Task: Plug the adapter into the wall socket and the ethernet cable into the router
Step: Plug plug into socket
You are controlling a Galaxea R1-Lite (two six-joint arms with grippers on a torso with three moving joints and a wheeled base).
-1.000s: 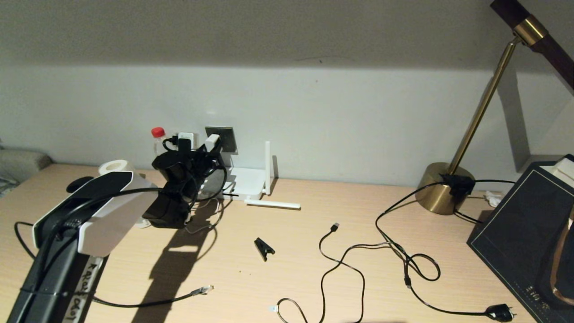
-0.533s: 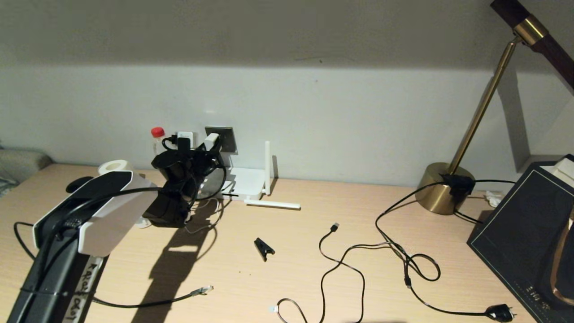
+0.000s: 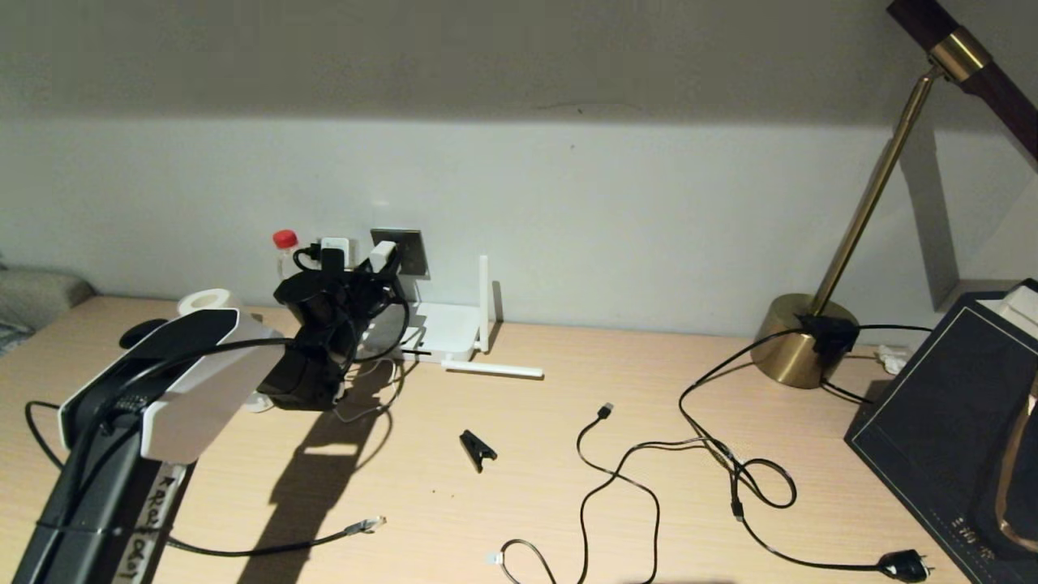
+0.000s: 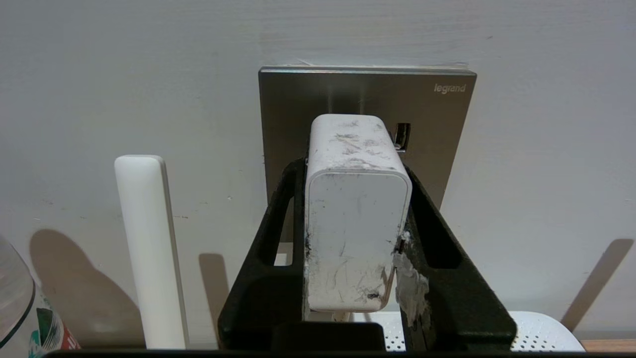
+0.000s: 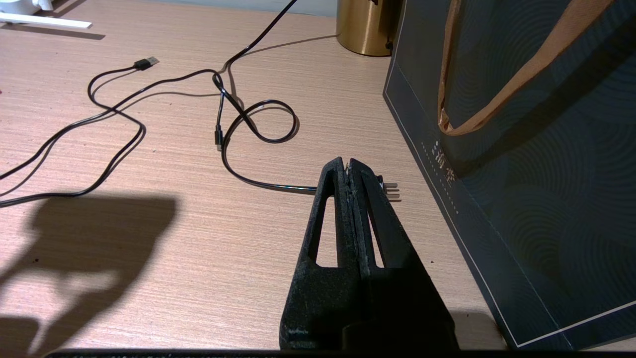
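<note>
My left gripper (image 4: 354,170) is shut on the white adapter (image 4: 355,219), one finger on each side of it. It holds the adapter's far end against the grey wall socket (image 4: 367,94); the pins are hidden. In the head view the adapter (image 3: 381,257) meets the socket (image 3: 408,251) at the wall. Below them lies the white router (image 3: 442,332), with two antennas upright and one flat on the desk. The ethernet cable's clear connector (image 3: 369,523) rests loose on the desk near the front, beside my left arm. My right gripper (image 5: 348,161) is shut and empty above the desk.
A black lamp plug (image 5: 390,188) lies under my right gripper, next to a dark paper bag (image 5: 521,149). A black USB cable (image 3: 604,411), a black clip (image 3: 477,448) and the brass lamp base (image 3: 799,349) are on the desk. A red-capped bottle (image 3: 285,243) stands left of the socket.
</note>
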